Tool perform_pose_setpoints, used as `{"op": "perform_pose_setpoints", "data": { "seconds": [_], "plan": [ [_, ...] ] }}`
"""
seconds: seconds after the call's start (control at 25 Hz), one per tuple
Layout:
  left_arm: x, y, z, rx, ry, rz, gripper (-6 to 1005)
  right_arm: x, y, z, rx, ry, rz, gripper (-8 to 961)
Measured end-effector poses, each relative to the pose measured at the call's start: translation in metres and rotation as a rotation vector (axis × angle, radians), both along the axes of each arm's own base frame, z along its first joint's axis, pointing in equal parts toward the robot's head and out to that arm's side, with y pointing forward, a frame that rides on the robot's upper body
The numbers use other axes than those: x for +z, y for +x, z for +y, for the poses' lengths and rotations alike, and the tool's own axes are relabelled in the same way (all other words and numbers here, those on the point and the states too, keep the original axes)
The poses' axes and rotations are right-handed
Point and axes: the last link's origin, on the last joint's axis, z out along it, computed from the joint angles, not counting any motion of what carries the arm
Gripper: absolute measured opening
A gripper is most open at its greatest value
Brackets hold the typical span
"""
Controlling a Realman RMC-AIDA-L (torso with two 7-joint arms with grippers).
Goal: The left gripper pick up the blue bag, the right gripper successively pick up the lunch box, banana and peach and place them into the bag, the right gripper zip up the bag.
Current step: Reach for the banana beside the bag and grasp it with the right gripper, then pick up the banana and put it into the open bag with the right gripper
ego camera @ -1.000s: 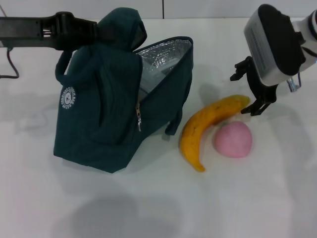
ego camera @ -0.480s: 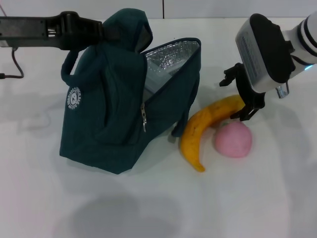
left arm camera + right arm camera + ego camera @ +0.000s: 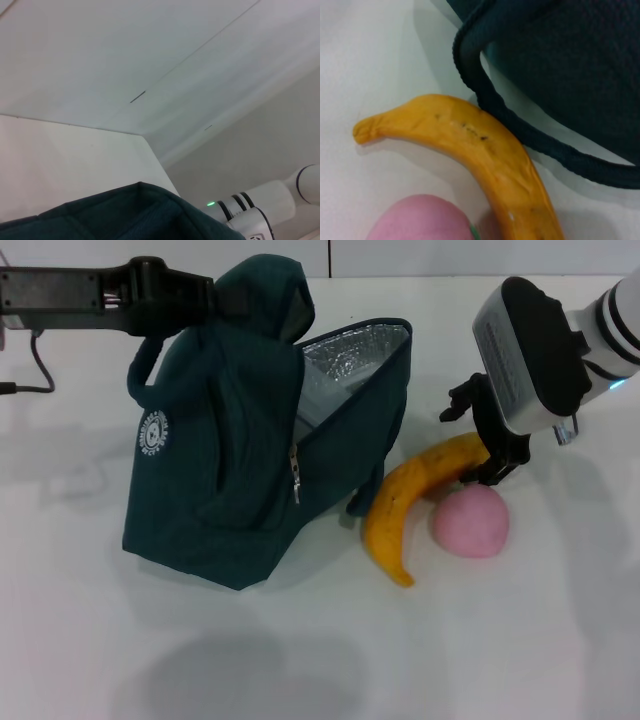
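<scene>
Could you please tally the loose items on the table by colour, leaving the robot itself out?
Dark teal: 1, the blue bag.
Yellow-orange: 1, the banana.
Pink: 1, the peach.
Total: 3. Anything inside the bag cannot be seen clearly enough to count.

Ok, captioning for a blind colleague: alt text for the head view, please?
The right gripper, open, straddles the banana's far end beside the peach. The left gripper holds up the open blue bag.
</scene>
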Motion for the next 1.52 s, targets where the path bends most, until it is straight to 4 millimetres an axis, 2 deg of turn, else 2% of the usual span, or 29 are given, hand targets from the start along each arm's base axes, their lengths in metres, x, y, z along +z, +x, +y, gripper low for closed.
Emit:
{"op": "perform_pose_setpoints", "data": {
  "seconds": [0.48,0.72,0.76,1.16,1.44,1.52],
  "plan": [
    [0.0,0.0,-0.001,-0.009,-0.004,-0.001,36,-0.003,-0.001,-0.003,-0.022,-0.007,-0.006,634],
    [0.001,-0.001,-0.002,-0.008,-0.001,-0.004,36,-0.001,-0.001,-0.004,-0.03,-0.014,-0.015,467],
    [0.002,-0.001,-0.002,-0.007,0.002,-0.008,36,0.0,-0.002,-0.004,-0.032,-0.016,-0.016,467],
    [0.012,-0.009,-0.006,0.008,0.04,-0.048,36,0.033,-0.001,-0.013,-0.075,0.04,0.004,462],
    [0.015,-0.011,-0.007,0.001,0.064,-0.074,36,0.068,0.004,-0.013,-0.188,0.106,0.112,461],
    [0.015,-0.012,-0.008,-0.002,0.069,-0.073,36,0.082,0.013,-0.013,-0.236,0.157,0.116,460]
  ]
}}
